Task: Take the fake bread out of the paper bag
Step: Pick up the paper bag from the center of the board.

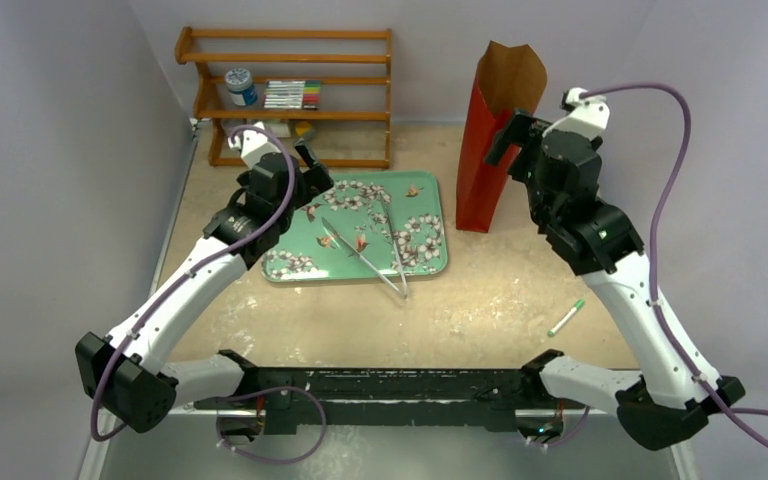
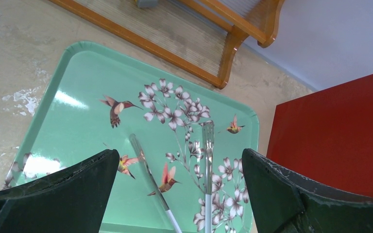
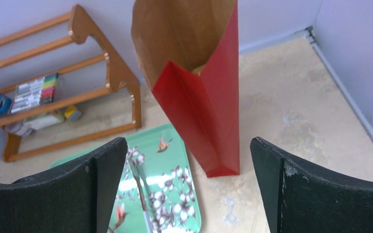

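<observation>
The paper bag stands upright on the table right of the tray, glossy red outside, brown kraft inside, top open. It also shows in the right wrist view and at the right edge of the left wrist view. The fake bread is hidden. My right gripper is open and empty beside the bag's upper right side, jaws wide apart. My left gripper is open and empty over the tray's far left corner, looking down at the tongs.
A mint floral tray holds metal tongs. A wooden rack with a jar and markers stands at the back. A green-capped marker lies on the table at the right. Walls close in on both sides.
</observation>
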`<state>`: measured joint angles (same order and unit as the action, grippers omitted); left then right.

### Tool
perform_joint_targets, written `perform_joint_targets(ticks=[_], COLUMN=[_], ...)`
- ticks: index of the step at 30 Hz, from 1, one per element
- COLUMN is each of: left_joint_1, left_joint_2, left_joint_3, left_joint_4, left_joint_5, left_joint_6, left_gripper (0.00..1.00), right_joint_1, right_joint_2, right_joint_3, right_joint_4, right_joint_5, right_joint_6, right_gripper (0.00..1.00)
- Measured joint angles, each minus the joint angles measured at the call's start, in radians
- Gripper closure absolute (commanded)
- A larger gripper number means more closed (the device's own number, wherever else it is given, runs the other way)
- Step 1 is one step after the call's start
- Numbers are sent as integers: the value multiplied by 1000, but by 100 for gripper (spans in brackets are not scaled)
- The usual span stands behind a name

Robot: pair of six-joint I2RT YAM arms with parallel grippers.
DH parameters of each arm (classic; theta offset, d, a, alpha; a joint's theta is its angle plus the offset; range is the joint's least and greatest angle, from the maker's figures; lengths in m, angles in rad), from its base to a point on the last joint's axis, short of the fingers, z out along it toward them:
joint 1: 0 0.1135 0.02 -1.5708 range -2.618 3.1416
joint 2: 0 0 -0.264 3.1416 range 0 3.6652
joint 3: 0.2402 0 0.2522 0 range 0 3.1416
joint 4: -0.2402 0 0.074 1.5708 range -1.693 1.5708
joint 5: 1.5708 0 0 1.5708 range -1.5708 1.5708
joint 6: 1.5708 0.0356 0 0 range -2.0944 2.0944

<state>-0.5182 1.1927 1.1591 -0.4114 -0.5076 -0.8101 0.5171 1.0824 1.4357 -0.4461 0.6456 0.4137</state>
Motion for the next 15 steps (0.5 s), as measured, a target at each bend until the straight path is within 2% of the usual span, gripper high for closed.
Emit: perform_joint_targets(ticks=[15], left_joint_1=[0], left_joint_2=[34], left_joint_3=[0], left_joint_4=[-2], left_joint_5=[23], left_joint_6=[-9], left_gripper=[1], right_joint_1=[0], right_joint_2=[414], right_joint_3=[486], right_joint_4=[-59], right_joint_5=[45], right_joint_6=[-176], right_gripper=[0])
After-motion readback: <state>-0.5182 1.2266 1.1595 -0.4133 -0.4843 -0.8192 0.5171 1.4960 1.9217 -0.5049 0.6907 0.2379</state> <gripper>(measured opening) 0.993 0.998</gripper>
